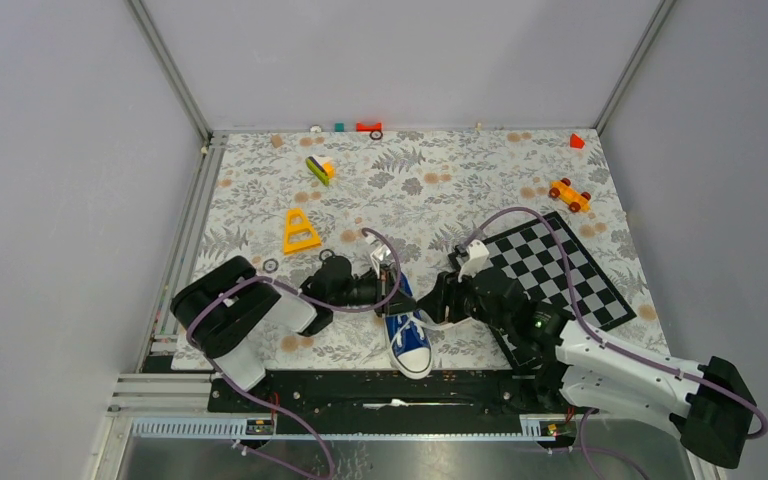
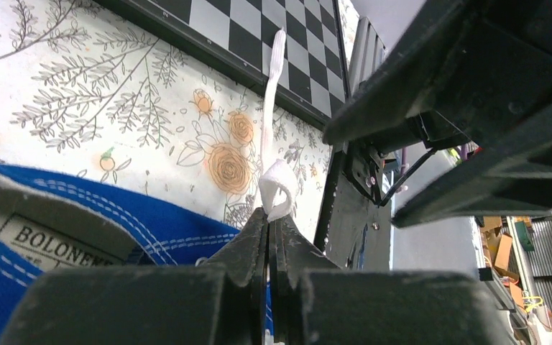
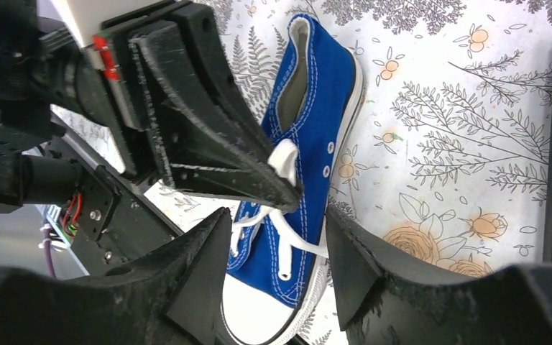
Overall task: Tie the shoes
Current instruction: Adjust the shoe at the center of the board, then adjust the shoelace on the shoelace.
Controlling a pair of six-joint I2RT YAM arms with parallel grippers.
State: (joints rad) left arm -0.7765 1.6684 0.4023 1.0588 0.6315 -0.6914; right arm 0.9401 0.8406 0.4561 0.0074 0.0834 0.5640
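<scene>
The shoe (image 1: 409, 340) is a small blue sneaker with a white toe cap, lying near the table's front edge with its toe toward that edge. My left gripper (image 2: 269, 215) is shut on a curl of white lace (image 2: 279, 185), and the lace runs up and away from the jaws toward the checkerboard. In the right wrist view the shoe (image 3: 323, 122) lies below my right gripper (image 3: 277, 233), which stands open over the toe end with nothing between its fingers. The left gripper's fingers (image 3: 251, 176) pinch the lace (image 3: 285, 154) just above the eyelets. A loose strand (image 3: 298, 243) crosses the tongue.
A black-and-white checkerboard (image 1: 560, 275) lies right of the shoe, under the right arm. Farther back on the flowered cloth are a yellow triangle frame (image 1: 300, 232), a green-yellow toy (image 1: 320, 168), an orange toy car (image 1: 569, 194) and small red blocks (image 1: 368, 127).
</scene>
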